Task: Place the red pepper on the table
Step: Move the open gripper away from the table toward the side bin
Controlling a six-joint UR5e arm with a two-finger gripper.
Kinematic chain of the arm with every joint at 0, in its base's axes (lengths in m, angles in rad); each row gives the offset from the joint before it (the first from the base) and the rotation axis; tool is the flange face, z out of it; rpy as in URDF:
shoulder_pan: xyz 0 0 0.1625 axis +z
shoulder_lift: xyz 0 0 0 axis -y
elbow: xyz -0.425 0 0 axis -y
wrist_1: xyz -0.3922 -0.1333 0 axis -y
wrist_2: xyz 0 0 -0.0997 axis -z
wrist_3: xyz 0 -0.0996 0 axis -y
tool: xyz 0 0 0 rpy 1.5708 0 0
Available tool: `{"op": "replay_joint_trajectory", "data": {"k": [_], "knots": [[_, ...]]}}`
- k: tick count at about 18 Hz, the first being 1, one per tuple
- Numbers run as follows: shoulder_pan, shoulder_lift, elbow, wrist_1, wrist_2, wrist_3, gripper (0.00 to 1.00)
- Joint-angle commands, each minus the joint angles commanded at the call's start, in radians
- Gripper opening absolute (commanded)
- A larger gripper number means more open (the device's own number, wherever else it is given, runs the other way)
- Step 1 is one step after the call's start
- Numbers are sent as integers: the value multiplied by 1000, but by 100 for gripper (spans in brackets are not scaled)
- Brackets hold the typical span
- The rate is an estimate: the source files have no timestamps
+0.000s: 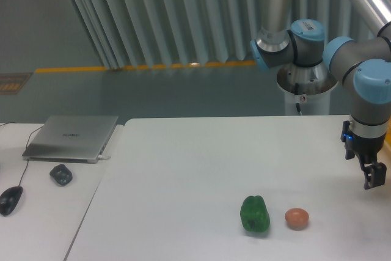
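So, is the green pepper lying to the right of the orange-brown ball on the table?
No, the green pepper lies to the left of the orange-brown ball, both resting on the white table.

The table [183, 163] is plain white and matt, smooth with no grain. On it the green pepper [255, 214] looks glossy and waxy, with small highlights; at its 3 o'clock the orange-brown ball [297, 217] has a duller, smooth skin. The arm [354, 59] shows brushed silver metal tubes and glossy light-blue plastic joint caps. The pincer [372, 175] is black and matt. At 9 o'clock, the laptop [72, 137] has a satin grey metal lid.
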Motion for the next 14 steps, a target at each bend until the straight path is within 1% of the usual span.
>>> {"op": "replay_joint_trajectory", "data": {"k": [4,6,7,9,12,14], "knots": [[-2,6,0,0,3,0,100],[-5,17,-26,15,18,0,100],[1,18,-29,43,23,0,100],[8,20,-31,60,25,0,100],[6,20,-34,60,25,-5,100],[6,20,-38,61,18,-44,100]]}}
